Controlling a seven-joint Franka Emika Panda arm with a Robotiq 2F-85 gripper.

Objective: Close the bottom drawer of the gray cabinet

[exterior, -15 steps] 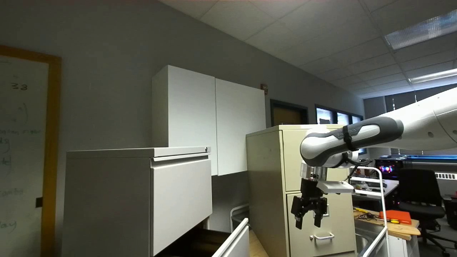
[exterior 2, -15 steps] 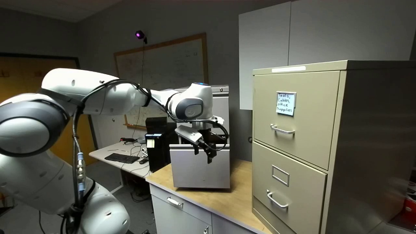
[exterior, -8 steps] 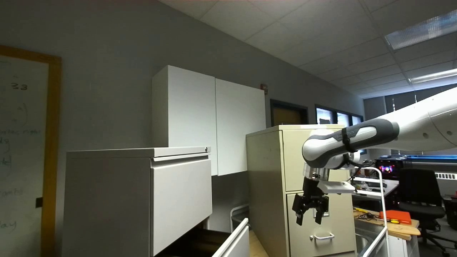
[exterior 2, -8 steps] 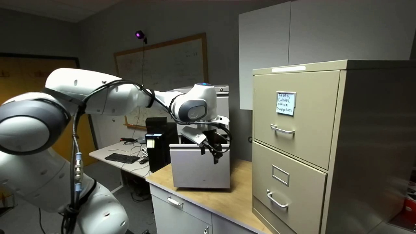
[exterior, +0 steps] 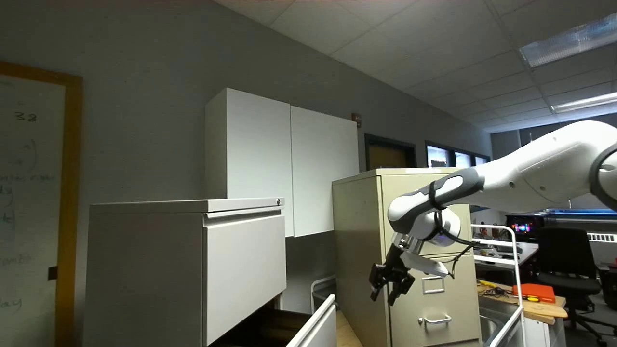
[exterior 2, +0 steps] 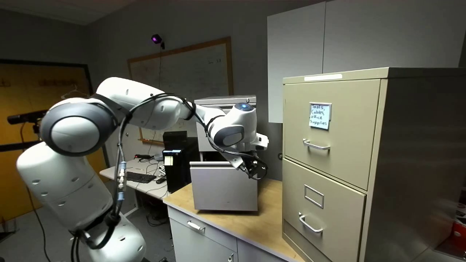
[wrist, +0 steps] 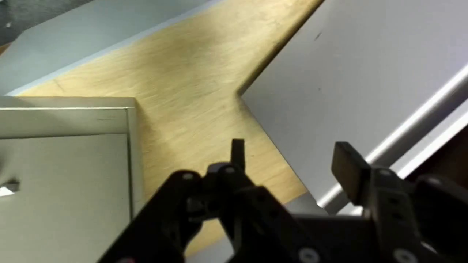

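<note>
The gray cabinet (exterior: 144, 270) is a light-gray metal box; its top also shows behind the arm in an exterior view (exterior 2: 225, 99). Its bottom drawer (exterior: 320, 322) is pulled out, with its pale rim and dark inside visible. The drawer's flat front shows in an exterior view (exterior 2: 224, 191) and in the wrist view (wrist: 321, 87). My gripper (exterior: 384, 296) is open and empty, tilted, in front of the drawer and apart from it. In the wrist view the jaws (wrist: 290, 146) stand apart over the drawer's side edge and the wooden counter. Cables partly hide the gripper (exterior 2: 255, 169).
A beige filing cabinet (exterior 2: 327, 134) with metal handles stands close beside the gripper. The wooden counter (exterior 2: 269, 214) lies under the drawer. White cupboards (exterior: 260, 159) hang on the wall. A desk with a keyboard (exterior 2: 140, 177) stands beyond the counter.
The gripper has tilted and, after a slight shift the other way, moved nearer the open drawer in an exterior view. The whole arm has swung and its elbow has shifted. The drawer has not moved.
</note>
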